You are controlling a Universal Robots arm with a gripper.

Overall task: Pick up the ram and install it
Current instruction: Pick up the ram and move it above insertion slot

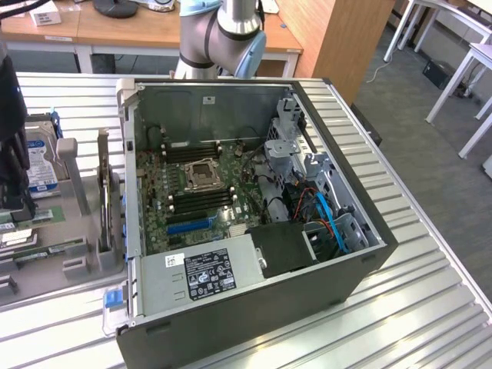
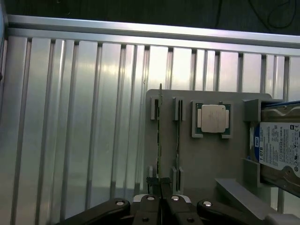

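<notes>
- Over the flat grey holder tray (image 2: 206, 161), at the exterior view's left, the black gripper (image 2: 161, 201) is seen with jaws pressed together on the long, thin green circuit-board ram (image 2: 160, 131).
- The ram is held on edge, just beside a second stick (image 2: 178, 136) standing in the tray's neighbouring slot.
- A square silver CPU chip (image 2: 212, 117) and a silver, blue-white-labelled hard drive (image 2: 279, 150) are seated in the tray.

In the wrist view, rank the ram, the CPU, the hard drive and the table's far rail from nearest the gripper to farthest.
1. The ram, on edge above its holder slot, at the gripper.
2. The CPU, in its recess beyond the ram slots, and the hard drive, at the holder's edge: too close to call.
3. The rail, past the holder.
</notes>
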